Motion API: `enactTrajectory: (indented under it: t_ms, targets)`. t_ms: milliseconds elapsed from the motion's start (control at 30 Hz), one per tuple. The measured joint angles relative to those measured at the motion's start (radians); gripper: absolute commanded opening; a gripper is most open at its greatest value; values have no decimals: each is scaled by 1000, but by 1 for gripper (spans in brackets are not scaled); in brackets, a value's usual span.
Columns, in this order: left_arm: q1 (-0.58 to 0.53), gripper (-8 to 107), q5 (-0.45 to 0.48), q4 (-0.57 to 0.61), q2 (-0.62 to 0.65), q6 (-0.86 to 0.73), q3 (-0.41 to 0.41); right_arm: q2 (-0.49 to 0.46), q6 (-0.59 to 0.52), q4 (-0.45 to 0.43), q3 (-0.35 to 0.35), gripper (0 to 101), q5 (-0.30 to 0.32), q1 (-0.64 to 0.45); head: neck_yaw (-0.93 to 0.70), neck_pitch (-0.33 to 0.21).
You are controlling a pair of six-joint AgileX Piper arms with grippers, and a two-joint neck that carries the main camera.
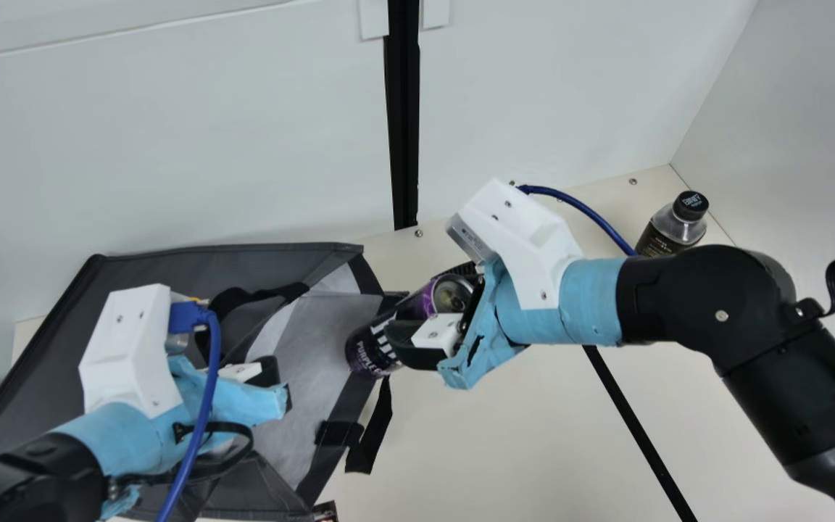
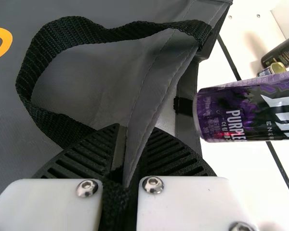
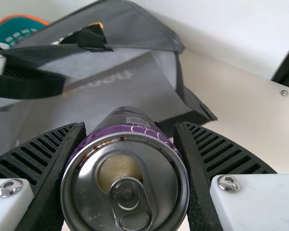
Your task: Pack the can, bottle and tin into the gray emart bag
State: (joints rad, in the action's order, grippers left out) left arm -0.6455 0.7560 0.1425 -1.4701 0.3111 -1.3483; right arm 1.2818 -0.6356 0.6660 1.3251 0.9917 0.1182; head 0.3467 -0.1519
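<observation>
1. main view: right claw, half-open, grips the can by the bag's right edge; low entry could snag.
2. left claw, pinching the bag, might slip, closing the mouth.
3. bottle: far right.

Bright, diffuse light; beside the left end effector the tabletop washes out near-white; beyond the right end effector the gray bag looks soft.

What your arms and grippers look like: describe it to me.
My left arm and right arm are black, each with light blue wrapping, a white angular housing and a blue cable. The left gripper and right gripper have black ribbed fingers on white mounts with silver screws.
</observation>
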Motion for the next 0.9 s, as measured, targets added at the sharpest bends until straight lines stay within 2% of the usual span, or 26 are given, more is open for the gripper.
enactTrajectory:
  t_ms: [400,900]
  targets:
    - [0,10,0,0,0,0,0,-1,-97,141,-83,0,-90,18,2,0]
    - [0,10,0,0,0,0,0,31,-248,246,-184,0,-240,82,2,0]
